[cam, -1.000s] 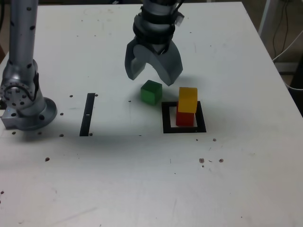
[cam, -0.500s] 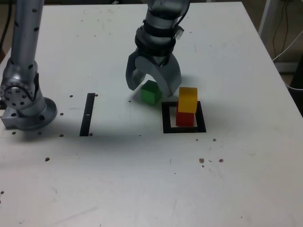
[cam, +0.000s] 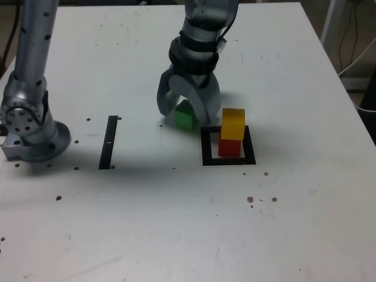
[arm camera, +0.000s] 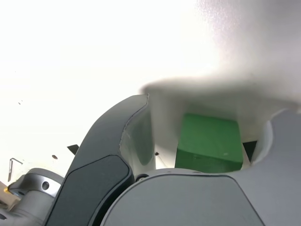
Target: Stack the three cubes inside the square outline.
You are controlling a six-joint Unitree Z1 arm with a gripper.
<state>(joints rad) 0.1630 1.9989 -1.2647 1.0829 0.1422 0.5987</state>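
We see the green cube (cam: 185, 117) on the table just outside the square outline (cam: 228, 160), where the yellow cube (cam: 233, 124) sits on the red cube (cam: 230, 147). Our gripper (cam: 189, 114) straddles the green cube, jaws partly open, gripping nothing yet. We judge its nearer finger, close beside the stack, could topple it.

My wrist view blows out to white glare above; the exterior view is evenly lit, with soft shadows.
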